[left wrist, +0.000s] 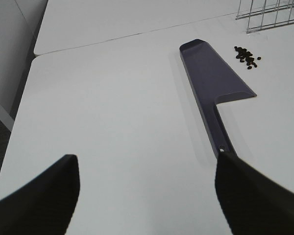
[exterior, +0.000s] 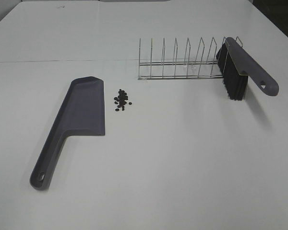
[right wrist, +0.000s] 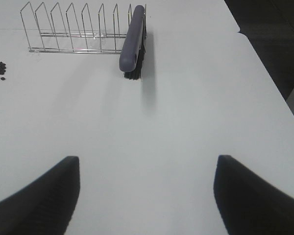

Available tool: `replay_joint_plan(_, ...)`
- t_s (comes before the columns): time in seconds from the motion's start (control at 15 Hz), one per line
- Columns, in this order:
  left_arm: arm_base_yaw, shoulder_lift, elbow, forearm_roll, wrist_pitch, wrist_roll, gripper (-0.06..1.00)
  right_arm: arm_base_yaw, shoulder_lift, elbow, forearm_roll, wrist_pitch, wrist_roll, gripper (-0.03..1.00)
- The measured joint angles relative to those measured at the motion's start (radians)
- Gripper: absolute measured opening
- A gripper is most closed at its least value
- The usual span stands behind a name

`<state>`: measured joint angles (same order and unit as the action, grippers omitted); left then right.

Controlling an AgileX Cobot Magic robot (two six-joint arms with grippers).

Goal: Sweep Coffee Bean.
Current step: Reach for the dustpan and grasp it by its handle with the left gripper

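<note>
While both grippers hang wide open with nothing between their fingers, the coffee beans [exterior: 122,100] lie in a small tight cluster on the white table [exterior: 182,172]. They sit just beside the long right edge of the grey dustpan [exterior: 79,117] without touching it. That dustpan lies flat, its broad end toward the far side and its handle slanting back to the near left. Beyond the beans, well apart, stands a wire rack [exterior: 180,62]. A brush [exterior: 240,64] stands at the rack's right end, bristles down on the tabletop, handle slanting out to the near right. A seam crosses the table at about the rack's depth. A wide stretch of plain white surface lies in front of the beans and the rack.

Only the wrist views show the grippers. The left gripper [left wrist: 146,157] hovers over the near left part of the table, with the dustpan's handle end showing just beside one of its dark fingers [left wrist: 250,196]. This view also takes in the table's left edge and the floor beside it. The right gripper [right wrist: 147,157] faces the brush across open tabletop, with the table's right edge and dark floor close on that side. The beans barely show at the margin of its picture.
</note>
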<state>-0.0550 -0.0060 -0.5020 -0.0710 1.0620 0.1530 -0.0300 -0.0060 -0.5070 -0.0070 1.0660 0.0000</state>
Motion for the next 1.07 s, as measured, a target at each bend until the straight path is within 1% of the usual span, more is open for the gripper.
replay_joint_plan(1.07, 0.000, 0.000, 0.000, 0.000, 0.000, 0.000, 0.70, 0.000, 0.000, 0.000, 0.000, 0.000, 0.000, 0.63)
